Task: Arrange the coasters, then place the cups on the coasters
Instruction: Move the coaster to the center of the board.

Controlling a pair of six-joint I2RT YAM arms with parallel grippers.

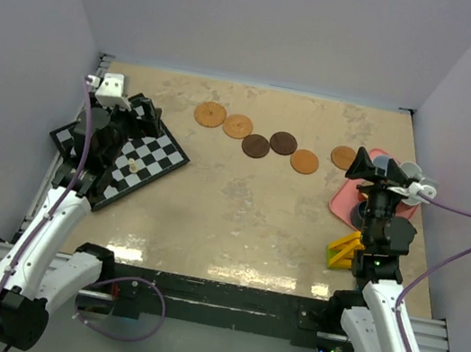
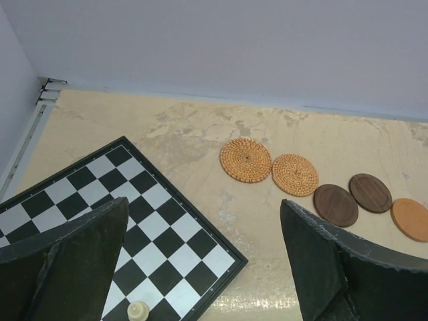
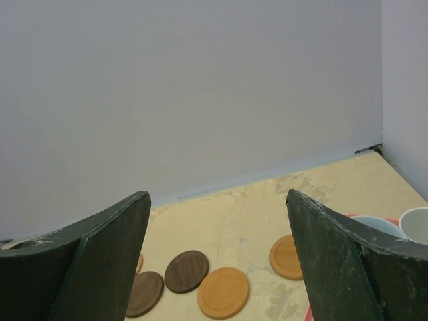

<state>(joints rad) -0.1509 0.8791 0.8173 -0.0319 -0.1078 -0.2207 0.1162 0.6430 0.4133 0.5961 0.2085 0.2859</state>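
Six coasters lie in a loose row across the back of the table: two woven tan ones [image 1: 210, 114] [image 1: 238, 125], two dark brown [image 1: 255, 146] [image 1: 283, 143] and two smooth orange [image 1: 305, 161] [image 1: 343, 158]. My right gripper [image 1: 361, 165] hovers open over the pink tray's left end, beside the last orange coaster [image 3: 286, 257], with nothing between its fingers. Two pale cups [image 3: 373, 225] [image 3: 416, 226] show at the right edge of the right wrist view; my arm hides most of the cups from above. My left gripper [image 2: 204, 204] stands open and empty over the chessboard corner.
A chessboard [image 1: 149, 159] lies at the left with a small white pawn [image 2: 138, 310] on it. The pink tray [image 1: 343, 204] sits at the right. A yellow and green object [image 1: 345, 250] lies near the right arm. Walls close in the back and sides.
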